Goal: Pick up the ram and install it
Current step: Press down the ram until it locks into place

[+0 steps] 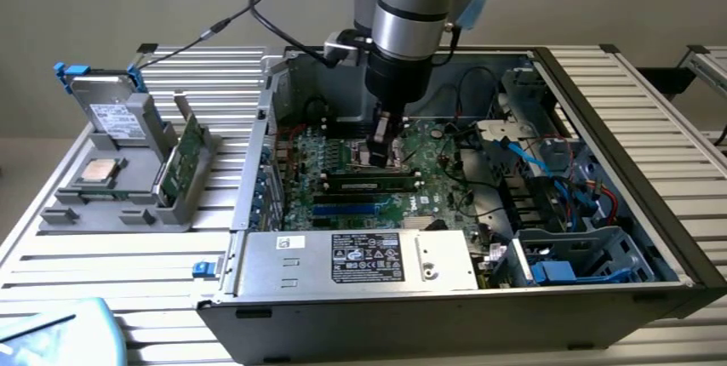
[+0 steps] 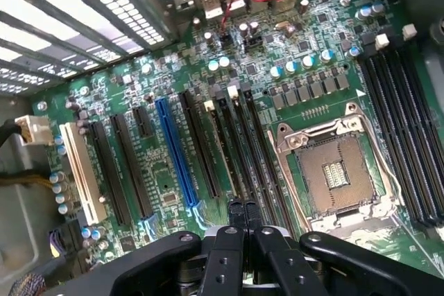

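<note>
Over the motherboard (image 1: 375, 174), gripper (image 1: 382, 146) fingers pressed together, empty; ram (image 1: 369, 184) seated in slot at its 6 o'clock.

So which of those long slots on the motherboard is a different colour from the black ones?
The blue slot, flanked by black slots; the white slot lies further off.

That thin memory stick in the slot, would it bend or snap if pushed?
Probably stiff yet fragile: the ram is a thin, narrow board standing on edge on the motherboard. Likely light, being so slim. Pushed sideways it might crack rather than flex.
</note>
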Controlling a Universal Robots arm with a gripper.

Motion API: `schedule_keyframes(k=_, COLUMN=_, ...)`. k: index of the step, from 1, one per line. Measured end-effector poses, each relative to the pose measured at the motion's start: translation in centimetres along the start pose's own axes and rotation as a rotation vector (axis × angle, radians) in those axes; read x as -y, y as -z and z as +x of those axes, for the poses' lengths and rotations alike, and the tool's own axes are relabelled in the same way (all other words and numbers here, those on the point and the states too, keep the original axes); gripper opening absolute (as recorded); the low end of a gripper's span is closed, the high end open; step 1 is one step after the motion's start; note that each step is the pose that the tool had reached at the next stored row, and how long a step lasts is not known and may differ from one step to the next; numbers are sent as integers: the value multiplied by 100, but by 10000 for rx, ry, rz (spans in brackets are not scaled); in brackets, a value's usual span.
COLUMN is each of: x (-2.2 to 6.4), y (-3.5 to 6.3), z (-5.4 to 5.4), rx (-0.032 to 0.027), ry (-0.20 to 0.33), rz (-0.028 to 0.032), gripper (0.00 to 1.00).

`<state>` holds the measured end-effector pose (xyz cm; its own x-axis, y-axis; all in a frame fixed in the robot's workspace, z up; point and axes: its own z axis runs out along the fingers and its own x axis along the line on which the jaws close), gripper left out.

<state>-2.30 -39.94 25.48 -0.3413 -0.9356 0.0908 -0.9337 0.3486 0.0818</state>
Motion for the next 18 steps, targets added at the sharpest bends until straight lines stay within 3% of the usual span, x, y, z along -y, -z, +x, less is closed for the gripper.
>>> schedule_keyframes(k=18, x=0, y=-1, z=0, rx=244, ry=-2964, rz=-271, gripper=11)
